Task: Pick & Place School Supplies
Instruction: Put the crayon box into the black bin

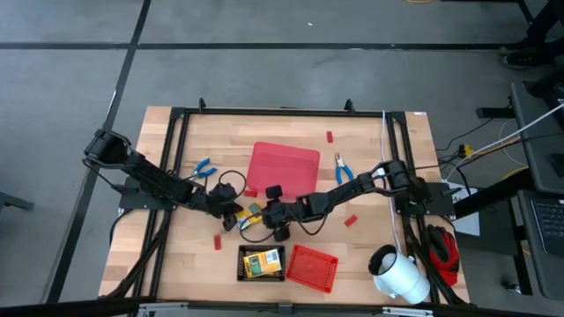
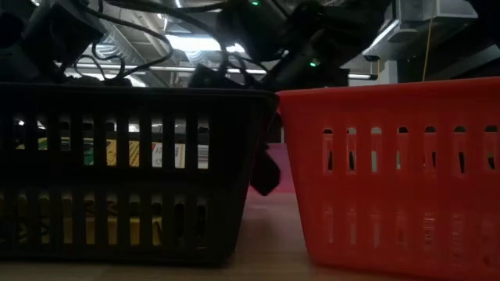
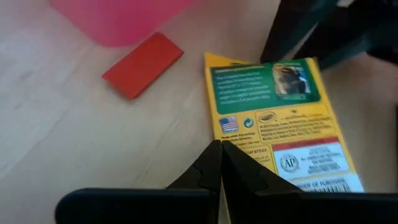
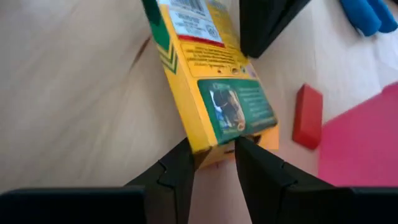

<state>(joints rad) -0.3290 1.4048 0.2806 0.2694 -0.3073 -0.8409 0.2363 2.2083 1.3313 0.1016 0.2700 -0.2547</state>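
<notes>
A flat yellow-and-green card box point(image 1: 250, 212) sits mid-table between my two grippers. My left gripper point(image 3: 221, 149) is shut, with its tips at one long edge of the box point(image 3: 273, 118). My right gripper point(image 4: 214, 155) comes from the table's right and is part open around the box's other end. A small red block point(image 3: 143, 65) lies beside the box, close to the red tray point(image 1: 282, 167). Two more red blocks point(image 1: 350, 220) point(image 1: 218, 241) lie loose on the wood. Blue-handled pliers point(image 1: 204, 168) point(image 1: 342, 167) lie on either side of the red tray. My left gripper sets its shut fingertips point(image 3: 214, 163) against the box's long edge point(image 3: 229, 138), slanting down from the table's left. Whether they press on it cannot be told. My right gripper has the box's end point(image 4: 219, 144) between its two fingers, slanting down from the table's right. The fingers lie along the box. It lies on one broad face, and the green face and a yellow narrow side point(image 4: 180, 93) both show.
At the table's near edge stand a black tray point(image 1: 262, 277) holding another yellow-and-green box point(image 1: 262, 262) and a red mesh basket point(image 1: 312, 267). Both fill the low view. A white roll point(image 1: 398, 273) stands at the near right. Another red block point(image 1: 330, 136) lies far back.
</notes>
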